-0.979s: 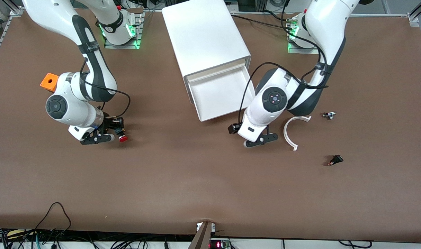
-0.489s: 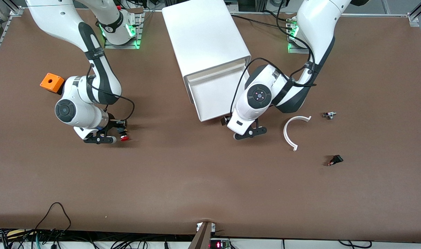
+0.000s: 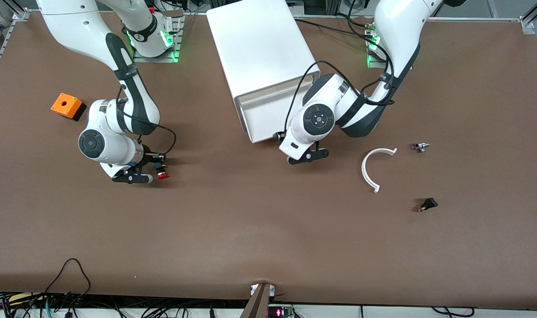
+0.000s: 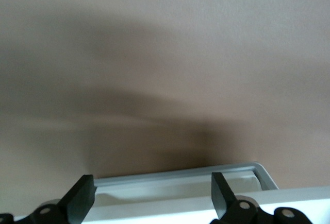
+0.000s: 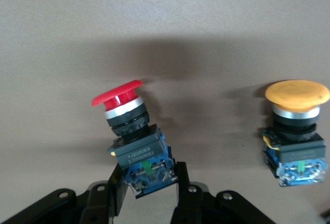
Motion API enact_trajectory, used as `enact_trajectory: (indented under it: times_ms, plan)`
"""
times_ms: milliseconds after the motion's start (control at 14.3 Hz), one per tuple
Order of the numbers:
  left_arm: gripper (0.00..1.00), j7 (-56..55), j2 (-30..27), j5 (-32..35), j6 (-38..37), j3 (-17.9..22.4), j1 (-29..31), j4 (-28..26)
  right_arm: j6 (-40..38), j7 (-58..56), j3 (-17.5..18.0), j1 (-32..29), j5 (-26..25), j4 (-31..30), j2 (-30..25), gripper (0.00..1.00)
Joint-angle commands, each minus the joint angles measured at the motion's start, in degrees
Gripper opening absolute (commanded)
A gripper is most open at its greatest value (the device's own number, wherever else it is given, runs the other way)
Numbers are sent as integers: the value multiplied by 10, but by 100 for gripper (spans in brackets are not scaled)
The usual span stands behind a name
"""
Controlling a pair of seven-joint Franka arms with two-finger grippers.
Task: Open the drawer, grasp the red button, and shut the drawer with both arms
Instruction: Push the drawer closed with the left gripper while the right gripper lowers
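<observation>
Red-capped, the button (image 5: 135,141) sits pinched by its blue-black body between the closed fingers of the right gripper (image 3: 148,172), cap outward, so it can be carried off. The left gripper (image 3: 304,157), jaws spread wide and empty, hangs at the front edge of the drawer (image 3: 268,115), seemingly placed to push it into the cabinet (image 3: 259,44).

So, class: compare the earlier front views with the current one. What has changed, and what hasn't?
The open left gripper has pushed the drawer partly back into the white cabinet. The right gripper stays shut on the red button and has drifted slightly toward the table's middle. The orange cube and white curved piece haven't moved.
</observation>
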Motion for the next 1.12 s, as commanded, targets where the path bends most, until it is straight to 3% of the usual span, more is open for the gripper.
enact_trajectory:
  times_ms: [0, 210, 489, 629, 1049]
  plan:
    - [100, -1, -6, -19, -31, -6, -1, -5, 15, -1, 6, 2, 7, -8, 0, 29]
    - [100, -1, -4, -20, -62, -12, -4, -7, 16, -3, 7, 2, 7, -5, 4, 43]
    - [100, -1, -4, -69, -81, -19, -4, -8, 15, -3, 7, 2, 5, -1, 3, 74]
    - [100, -1, -1, -78, -82, -20, -6, -9, 12, -5, 7, 3, 1, -1, -2, 97]
    - [100, -2, 18, -79, -89, -40, -5, -9, 1, -11, 6, 1, 1, 17, -59, 99]
